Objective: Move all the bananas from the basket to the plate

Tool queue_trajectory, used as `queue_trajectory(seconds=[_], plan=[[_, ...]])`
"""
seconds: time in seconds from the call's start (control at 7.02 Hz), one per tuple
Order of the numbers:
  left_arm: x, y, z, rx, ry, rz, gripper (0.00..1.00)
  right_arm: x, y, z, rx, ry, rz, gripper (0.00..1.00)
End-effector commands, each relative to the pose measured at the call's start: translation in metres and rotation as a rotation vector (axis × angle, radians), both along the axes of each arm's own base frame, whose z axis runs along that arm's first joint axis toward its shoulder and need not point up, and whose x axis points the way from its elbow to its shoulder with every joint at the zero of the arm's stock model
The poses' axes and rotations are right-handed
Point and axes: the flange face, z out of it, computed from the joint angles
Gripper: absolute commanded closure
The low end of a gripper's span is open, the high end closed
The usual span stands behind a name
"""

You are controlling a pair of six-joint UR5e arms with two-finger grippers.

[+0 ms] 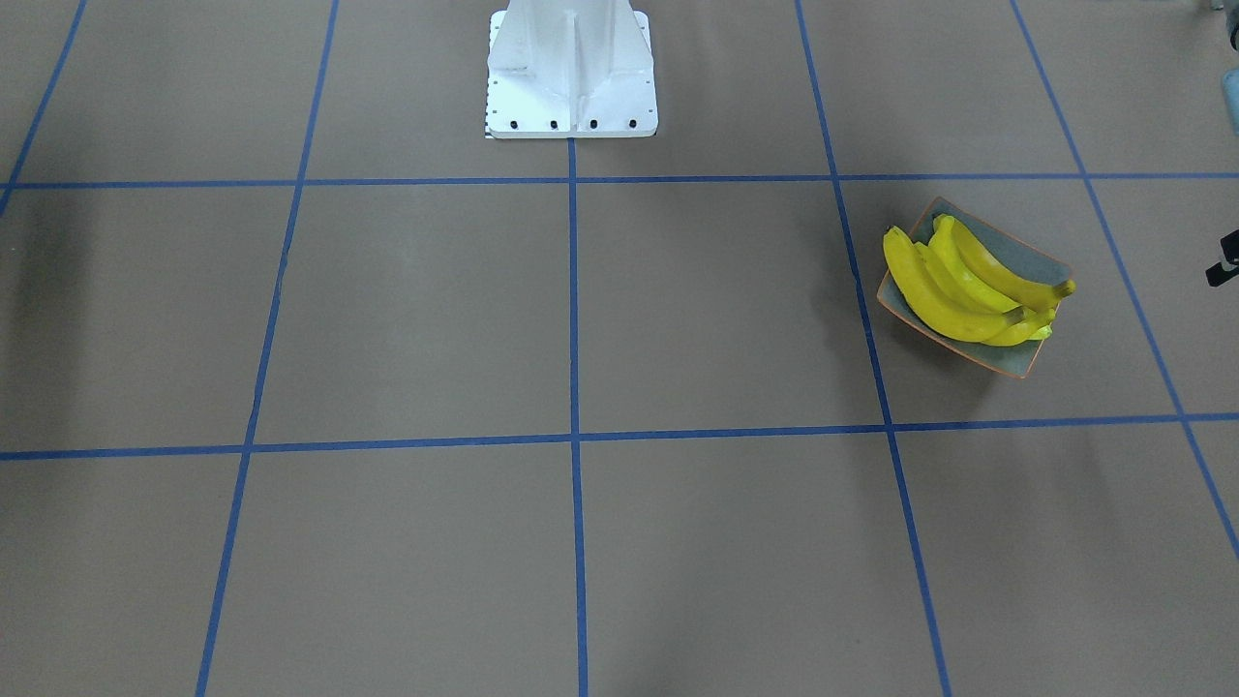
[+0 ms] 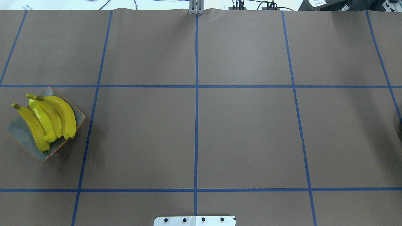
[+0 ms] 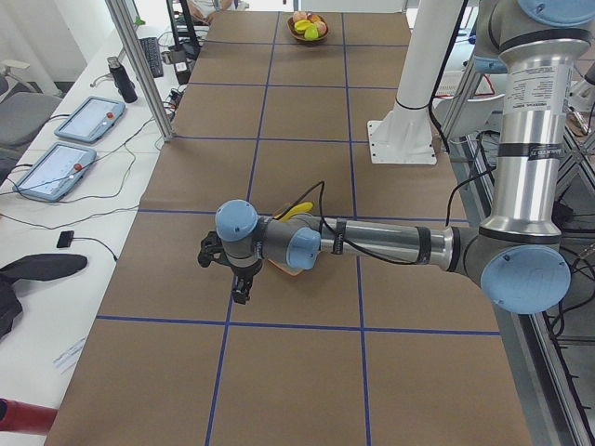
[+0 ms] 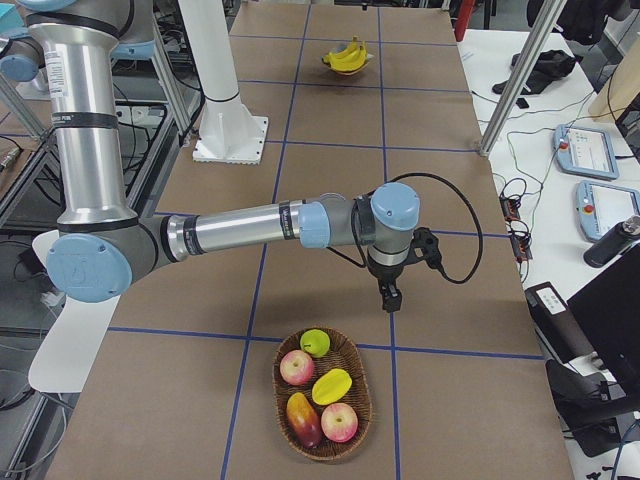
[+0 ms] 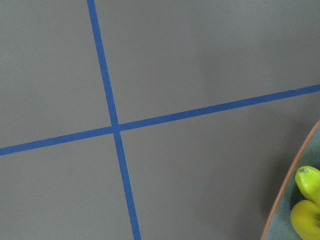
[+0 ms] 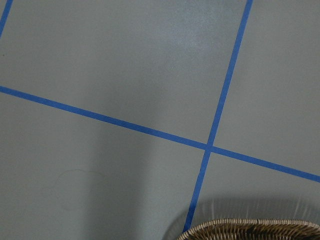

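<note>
Front-facing view: four yellow bananas [image 1: 958, 286] lie side by side on the grey-blue plate [image 1: 1016, 360]. The plate sits on the brown table [image 1: 407, 319], on the robot's left side, inside one square of the blue tape grid [image 1: 573, 290]. The white robot base [image 1: 571, 73] stands at top centre. Bare table lies all around the plate.

Overhead view: the bananas [image 2: 47, 119] nearly fill the plate [image 2: 19, 133], which is near the view's left edge, with a tape line just to its right.

Left side view: the left arm reaches out low and hides most of the plate [image 3: 290, 270]; one banana [image 3: 297, 211] shows behind it. The left tool [image 3: 240, 283] points down just beside the plate, on the side away from the robot. I cannot tell whether its fingers are spread or pressed together. A wicker basket [image 3: 310, 28] sits at the table's far end.

Right side view: the right tool [image 4: 389, 297] points down over bare table near the basket [image 4: 322, 395], which holds apples and other fruit. I cannot tell its finger state. The bananas [image 4: 348, 55] lie far off, at the opposite end.

Left wrist view: the plate's orange rim [image 5: 285, 195] and two banana tips [image 5: 307, 180] show at bottom right.

Right wrist view: the basket's rim [image 6: 250, 229] shows at the bottom edge.
</note>
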Motion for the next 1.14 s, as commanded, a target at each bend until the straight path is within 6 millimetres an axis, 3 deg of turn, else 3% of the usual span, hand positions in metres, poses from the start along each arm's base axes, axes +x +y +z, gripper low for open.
queue_trajectory(seconds=[0.0, 1.0], plan=[[-0.0007, 0.0017, -0.0005, 0.005, 0.001, -0.001, 0.0, 0.0001, 0.001, 0.0043, -0.009, 0.0, 0.0, 0.0], [0.001, 0.0047, -0.0095, 0.008, 0.043, 0.006, 0.0, -0.0005, 0.0083, 0.0094, -0.015, -0.001, -0.001, 0.0]])
